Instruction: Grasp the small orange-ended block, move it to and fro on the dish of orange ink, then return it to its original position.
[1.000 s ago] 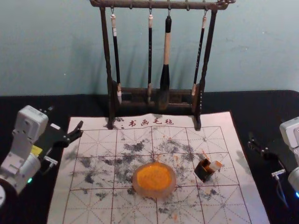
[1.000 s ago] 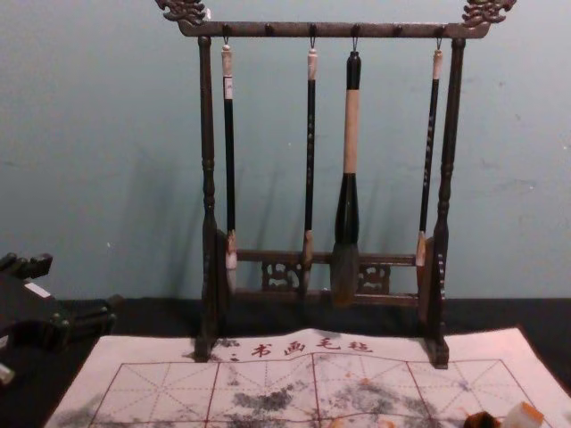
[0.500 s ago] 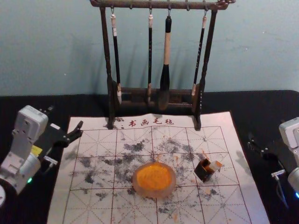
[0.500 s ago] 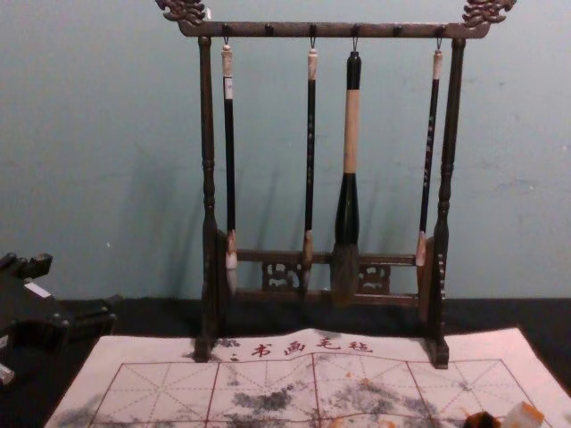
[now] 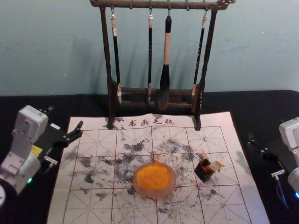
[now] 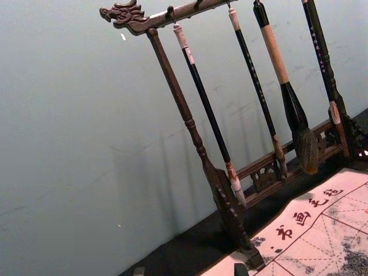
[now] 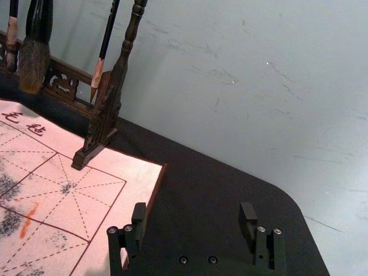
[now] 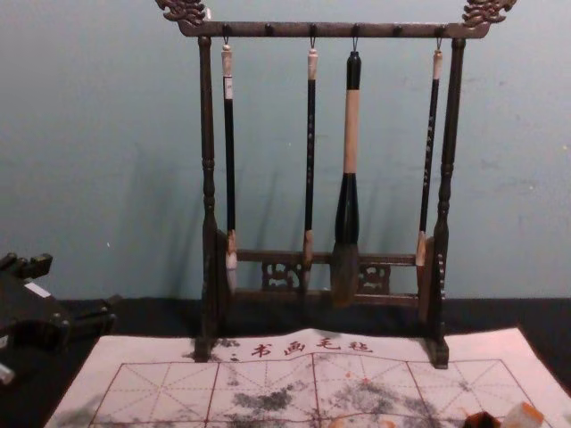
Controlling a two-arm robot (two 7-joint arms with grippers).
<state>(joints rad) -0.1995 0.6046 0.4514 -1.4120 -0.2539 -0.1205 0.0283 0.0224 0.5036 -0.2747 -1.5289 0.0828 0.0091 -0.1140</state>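
Head view, nearest first: I've got the dish of orange ink (image 5: pixel 174 179) sitting on the white gridded mat (image 5: pixel 88 205). Just to its right and a bit farther back is the small orange-ended block (image 5: pixel 214 166), tilted up against a little dark box (image 5: pixel 203 172); can't tell if it's partly inside. Past those, my left claw (image 5: pixel 66 117) is over by the mat's left edge, spread, nothing pinched. My right claw (image 5: pixel 252 141) is parked out past the right edge, and the right wrist view shows it spread wide and holding nothing too. Farthest back on the table (image 5: pixel 261 105), a dark wooden rack (image 5: pixel 107 56) with four brushes (image 5: pixel 166 53) hanging off it, wall behind.
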